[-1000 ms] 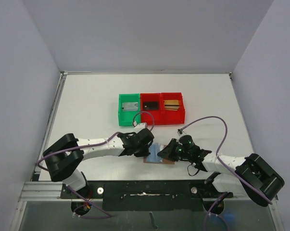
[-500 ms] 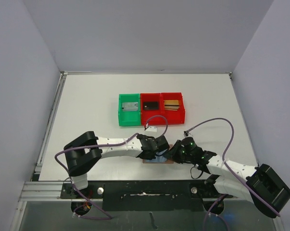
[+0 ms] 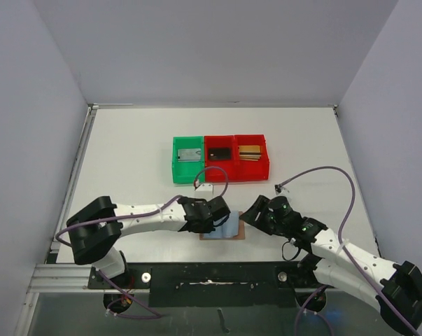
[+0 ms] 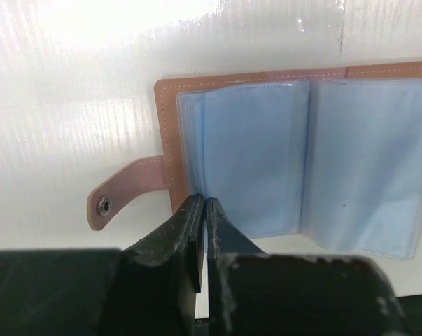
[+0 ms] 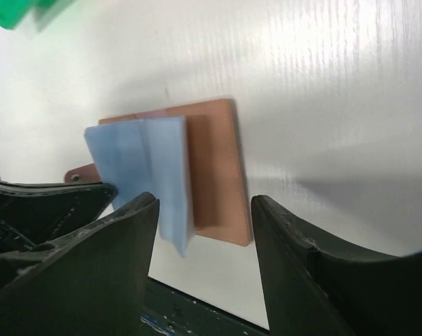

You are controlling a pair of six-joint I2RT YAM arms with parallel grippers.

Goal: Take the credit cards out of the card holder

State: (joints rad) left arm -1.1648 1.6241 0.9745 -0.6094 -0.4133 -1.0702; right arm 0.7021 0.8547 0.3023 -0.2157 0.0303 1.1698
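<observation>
Right jaws have opened, card holder [image 5: 217,175] lying just ahead.

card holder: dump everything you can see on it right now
The card holder is a small folding wallet with a brown, leather-like, stitched cover, lying open on the white table. Light-blue clear plastic sleeves fill the inside, and no card shows in them. A strap tab with a metal snap stud sticks out from one edge. The shut left gripper meets the sleeves' edge; whether it pinches one is unclear. The open right gripper hovers close by, not touching it.
</observation>
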